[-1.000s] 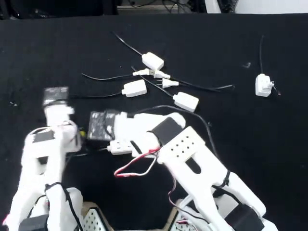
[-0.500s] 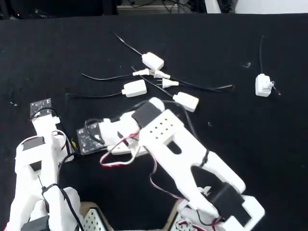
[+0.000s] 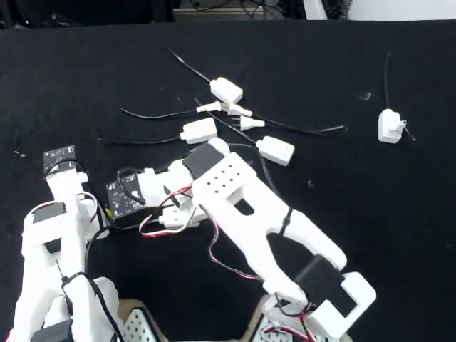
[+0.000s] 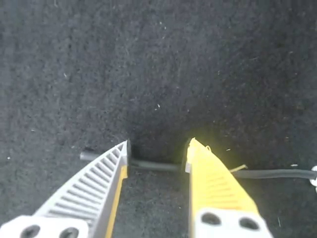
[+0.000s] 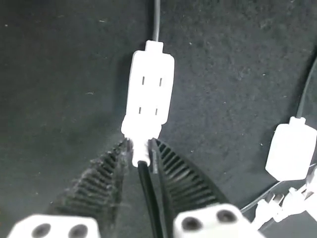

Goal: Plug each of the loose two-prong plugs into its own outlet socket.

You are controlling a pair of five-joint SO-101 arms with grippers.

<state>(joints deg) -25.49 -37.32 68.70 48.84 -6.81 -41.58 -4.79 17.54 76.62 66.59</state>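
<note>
Black tabletop (image 3: 370,214): right pincer (image 5: 139,145) clamps a plug (image 5: 140,156) against an outlet socket (image 5: 148,89).

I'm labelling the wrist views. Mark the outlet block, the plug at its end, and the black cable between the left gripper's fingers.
outlet block (image 5: 148,89): right wrist view, slotted face.
plug (image 5: 139,153): right wrist view, white body.
black cable (image 4: 156,166): left wrist view, its middle stretch.

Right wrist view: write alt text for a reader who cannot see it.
The right end effector grips a white plug against the end of a white outlet socket on the black table. The plug's black cable runs back toward the camera; another white block lies nearby.
</note>
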